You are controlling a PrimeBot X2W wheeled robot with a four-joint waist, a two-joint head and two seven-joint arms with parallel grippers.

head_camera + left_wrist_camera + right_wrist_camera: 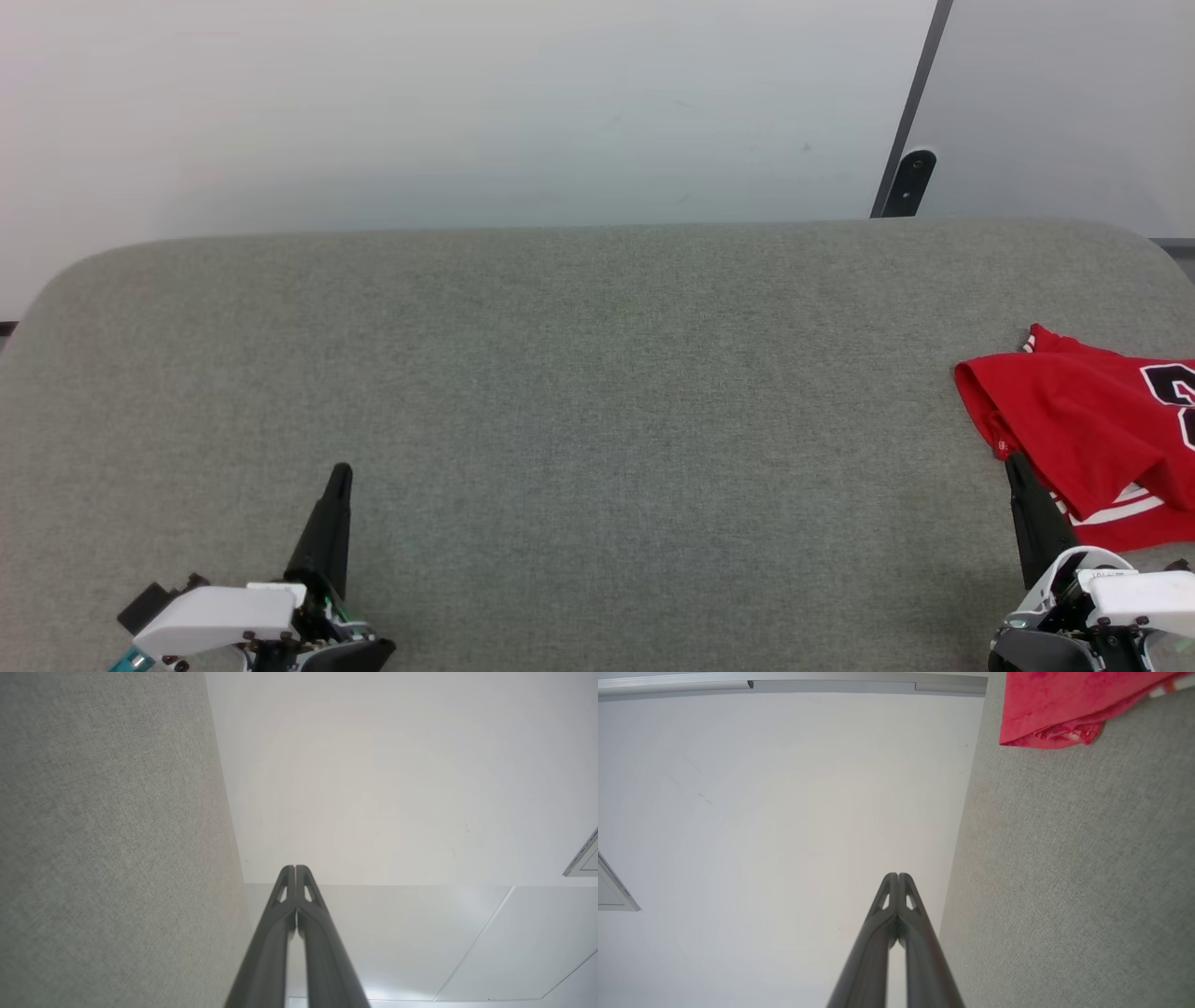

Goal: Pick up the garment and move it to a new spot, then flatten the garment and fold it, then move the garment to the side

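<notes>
**Red garment bunched at the tabletop's right end**

The garment lies crumpled on the grey tabletop, its lettering partly cut off by the head view's edge. The right pincer, clenched on nothing, points up near the garment's left hem. The left pincer, clenched and empty, sits well left of the garment. A dark post stands beyond it.

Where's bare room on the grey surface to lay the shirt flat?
Bare from the left gripper across the middle of the grey surface to the garment. Crowded at the right edge, where the right gripper stands beside it.
</notes>
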